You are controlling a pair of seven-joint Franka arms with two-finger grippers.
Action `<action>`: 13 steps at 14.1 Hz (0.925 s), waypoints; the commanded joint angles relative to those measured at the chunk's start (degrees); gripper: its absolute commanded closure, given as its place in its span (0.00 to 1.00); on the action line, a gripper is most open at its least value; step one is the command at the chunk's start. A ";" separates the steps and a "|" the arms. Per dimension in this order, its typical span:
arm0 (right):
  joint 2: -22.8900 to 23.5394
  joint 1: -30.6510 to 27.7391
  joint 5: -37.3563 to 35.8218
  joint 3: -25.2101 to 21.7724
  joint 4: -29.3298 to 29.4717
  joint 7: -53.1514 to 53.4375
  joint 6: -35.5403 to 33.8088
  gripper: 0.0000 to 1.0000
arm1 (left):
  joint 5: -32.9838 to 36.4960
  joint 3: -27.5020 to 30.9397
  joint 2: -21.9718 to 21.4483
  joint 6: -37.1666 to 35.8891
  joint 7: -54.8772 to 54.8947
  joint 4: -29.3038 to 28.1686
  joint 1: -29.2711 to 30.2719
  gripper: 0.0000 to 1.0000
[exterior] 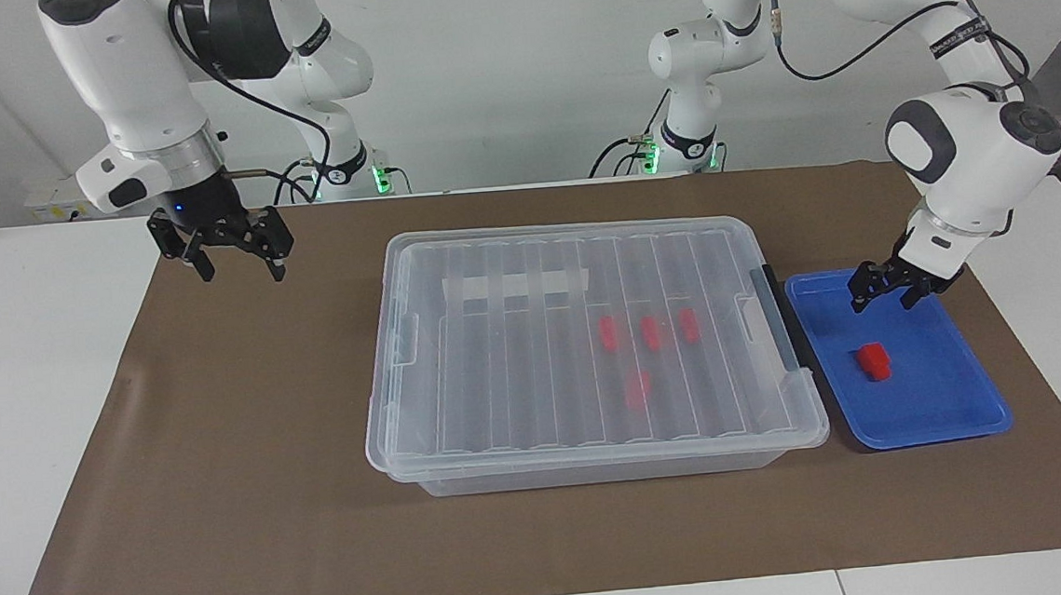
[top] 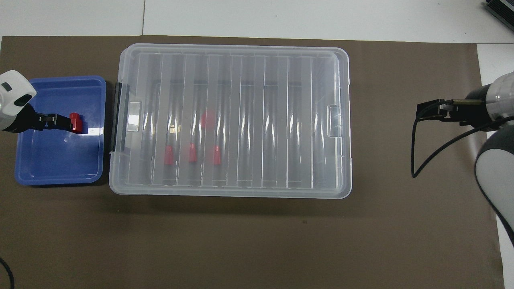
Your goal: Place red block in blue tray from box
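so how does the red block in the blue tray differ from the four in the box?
The red block lies uncovered on the blue tray; the four blocks sit under the lid of the closed box. It looks bright and sharp-edged; those four look paler through the ribbed lid. It lies alone, while three of those form a row, with one apart. All appear alike in size and colour.

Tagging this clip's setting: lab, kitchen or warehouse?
Most likely a robotics lab: two Franka arms at a white table under a brown mat, plain wall, and staged props, a clear box and blue tray.
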 commanded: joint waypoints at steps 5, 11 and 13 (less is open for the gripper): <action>-0.06 -0.35 -0.05 -0.92 5.77 1.52 -11.19 0.00 | -1.01 0.27 -12.51 -9.14 0.06 0.59 -1.34 0.00; -0.59 -0.88 -0.31 -0.93 5.06 0.91 -12.77 0.00 | -1.01 -0.52 -13.41 -8.35 -0.29 1.38 -2.83 0.00; -0.59 -0.88 -0.31 -0.92 4.97 0.73 -13.65 0.00 | -0.84 -0.52 -13.41 -8.26 -0.39 1.38 -5.11 0.00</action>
